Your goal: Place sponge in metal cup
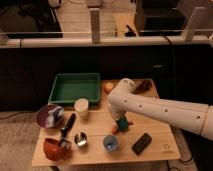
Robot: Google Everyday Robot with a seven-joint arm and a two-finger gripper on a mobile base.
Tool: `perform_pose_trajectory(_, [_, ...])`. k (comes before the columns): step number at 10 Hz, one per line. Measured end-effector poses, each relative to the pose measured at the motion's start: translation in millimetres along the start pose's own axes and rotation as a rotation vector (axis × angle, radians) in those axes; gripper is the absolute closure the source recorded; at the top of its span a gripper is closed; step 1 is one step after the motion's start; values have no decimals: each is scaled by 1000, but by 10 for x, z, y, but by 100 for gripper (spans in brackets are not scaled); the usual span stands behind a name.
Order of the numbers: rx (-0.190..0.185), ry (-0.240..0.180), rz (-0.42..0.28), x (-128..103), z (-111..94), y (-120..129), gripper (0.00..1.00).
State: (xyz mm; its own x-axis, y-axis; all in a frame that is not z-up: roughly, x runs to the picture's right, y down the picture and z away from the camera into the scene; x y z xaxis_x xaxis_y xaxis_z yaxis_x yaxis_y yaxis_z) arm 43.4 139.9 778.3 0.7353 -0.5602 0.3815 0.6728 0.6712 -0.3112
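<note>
The teal sponge [122, 122] hangs at the end of my white arm, over the middle of the wooden table. My gripper [121, 124] is shut on it and holds it above the tabletop; the arm hides most of the fingers. A small orange thing [116, 130] shows right below the sponge. The metal cup [80, 139] stands upright near the front left of the table, well to the left of the gripper and a little nearer. A blue cup [111, 143] stands between them at the front edge.
A white cup [81, 107] stands behind the metal cup, and the green tray [75, 79] behind that. A purple bowl [49, 116], a red bowl [54, 148] and a black-handled tool [67, 126] lie at the left. A black block [141, 143] lies front right; an orange [108, 87] at the back.
</note>
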Motion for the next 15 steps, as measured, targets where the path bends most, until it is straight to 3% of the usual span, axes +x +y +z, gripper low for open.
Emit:
perform_pose_trajectory(4, [6, 22, -15, -6, 1, -26, 96])
perform_pose_trajectory(8, [-1, 19, -17, 77, 39, -29, 61])
perform_pose_trajectory(9, [1, 22, -23, 85, 46, -42, 58])
perform_pose_trajectory(10, [2, 24, -29, 89, 49, -54, 61])
perform_pose_trajectory(13, [4, 31, -45, 95, 65, -88, 87])
perform_pose_trajectory(15, [4, 34, -51, 131, 76, -96, 86])
